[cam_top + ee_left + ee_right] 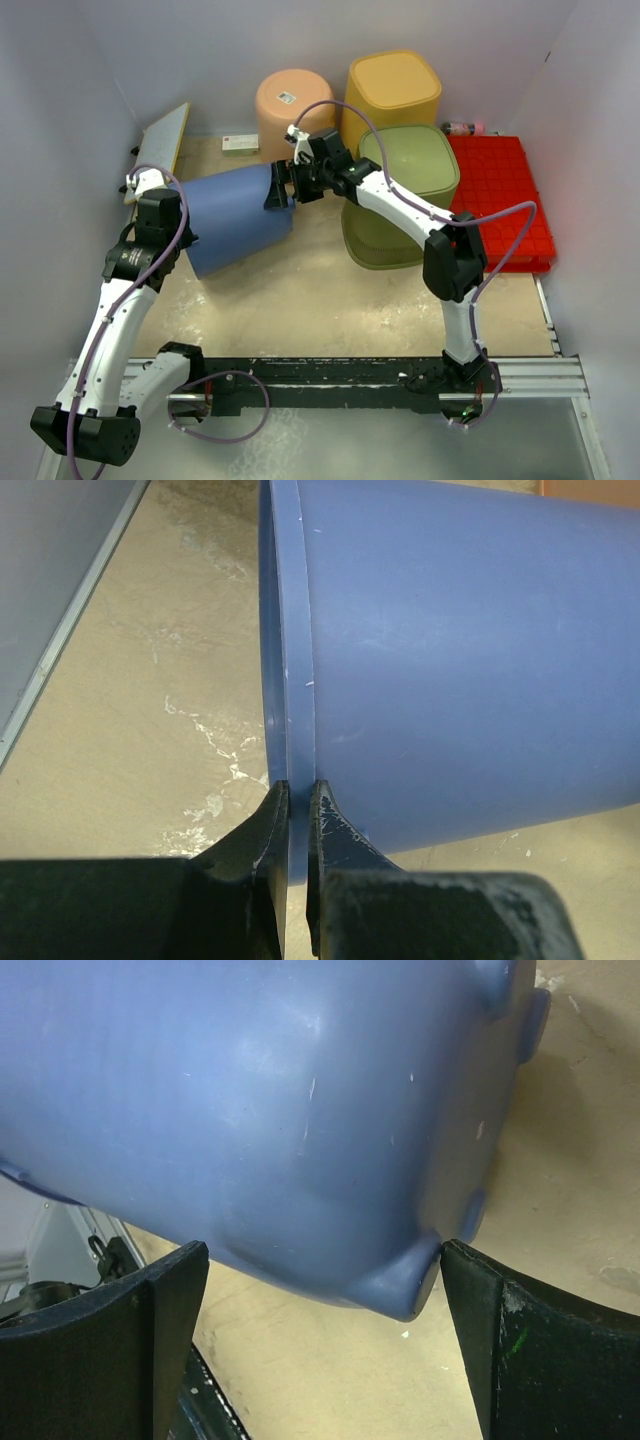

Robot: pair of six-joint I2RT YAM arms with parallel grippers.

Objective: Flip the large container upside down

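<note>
The large blue container (240, 215) lies on its side on the table, mouth toward the left and base toward the right. My left gripper (188, 238) is shut on its rim (290, 680), one finger (265, 830) inside and one outside. In the left wrist view the left gripper (297, 810) pinches the rim's thin edge, and the container wall (450, 660) fills the right half. My right gripper (278, 186) is open at the base end. In the right wrist view the right gripper (322, 1250) straddles the lower base corner of the container (250, 1110). A base foot touches the right finger (475, 1300).
A green container (410, 190), a yellow one (392, 90) and a salmon one (295, 105) stand upside down behind and to the right. A red crate (500, 195) is at the far right. A flat board (160, 145) leans at the left wall. A small white box (240, 144) lies at the back.
</note>
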